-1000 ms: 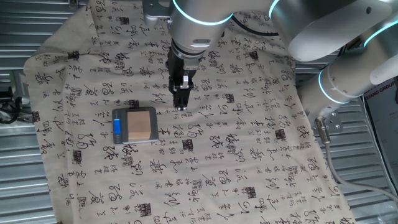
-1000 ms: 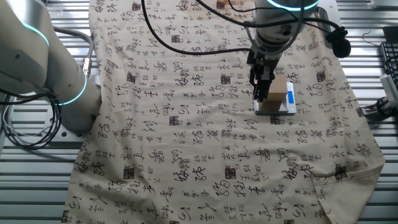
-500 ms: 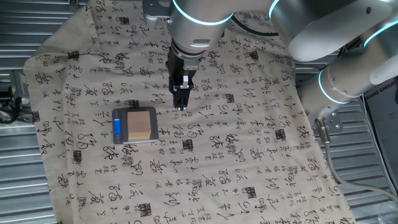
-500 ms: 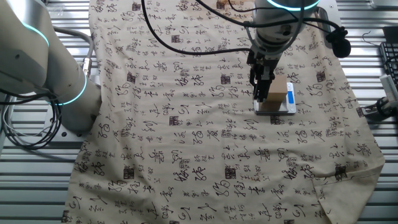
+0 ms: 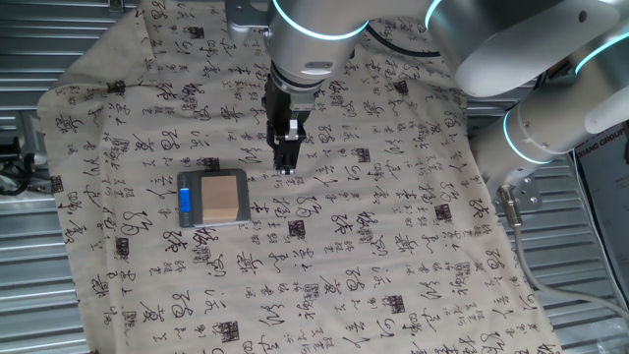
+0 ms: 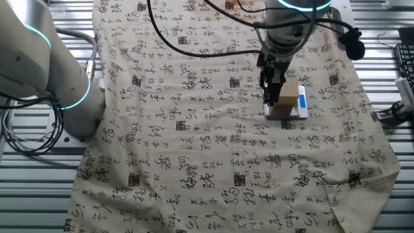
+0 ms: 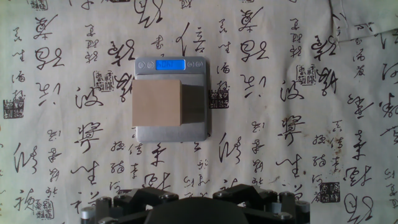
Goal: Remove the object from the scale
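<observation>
The tan square block lies on the grey scale, which has a blue strip at its left end. My gripper hangs above the cloth, to the right of and beyond the scale, apart from it, with its fingers wide open and nothing between them. In the other fixed view the gripper stands in front of the block and hides part of the scale. In the hand view the block sits on the left part of the scale; only the gripper's dark body shows at the bottom edge.
A beige cloth with black calligraphy covers the table. Its edges hang over the ribbed metal table top. The arm's white links stand at the right. A black cable crosses the cloth in the other fixed view.
</observation>
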### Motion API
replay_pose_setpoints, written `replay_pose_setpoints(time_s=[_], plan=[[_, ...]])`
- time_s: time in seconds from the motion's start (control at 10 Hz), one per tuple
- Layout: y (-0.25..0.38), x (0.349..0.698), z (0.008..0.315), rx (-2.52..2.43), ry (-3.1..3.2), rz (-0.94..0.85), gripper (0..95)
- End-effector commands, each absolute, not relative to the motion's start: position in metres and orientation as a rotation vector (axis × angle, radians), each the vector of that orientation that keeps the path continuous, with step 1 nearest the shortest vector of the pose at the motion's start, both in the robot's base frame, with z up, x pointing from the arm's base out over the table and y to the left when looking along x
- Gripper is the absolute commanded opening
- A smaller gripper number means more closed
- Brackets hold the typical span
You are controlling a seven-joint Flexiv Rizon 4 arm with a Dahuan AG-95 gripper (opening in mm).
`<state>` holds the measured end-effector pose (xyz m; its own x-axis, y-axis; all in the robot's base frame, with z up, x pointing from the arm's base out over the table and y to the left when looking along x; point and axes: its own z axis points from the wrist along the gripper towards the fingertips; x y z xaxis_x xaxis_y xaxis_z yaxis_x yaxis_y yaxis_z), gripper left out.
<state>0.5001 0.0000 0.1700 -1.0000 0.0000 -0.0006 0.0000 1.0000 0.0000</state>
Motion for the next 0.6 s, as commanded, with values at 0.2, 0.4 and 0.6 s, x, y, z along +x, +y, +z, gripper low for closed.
replay_pose_setpoints(time_s=[0.2,0.4,0.6], plan=[[0.0,0.5,0.1701,-0.053,3.091,0.022,0.0],[0.0001,0.5,0.1702,-0.049,3.091,0.019,0.0],[0.0001,0.5001,0.1702,-0.051,3.092,0.011,0.0]])
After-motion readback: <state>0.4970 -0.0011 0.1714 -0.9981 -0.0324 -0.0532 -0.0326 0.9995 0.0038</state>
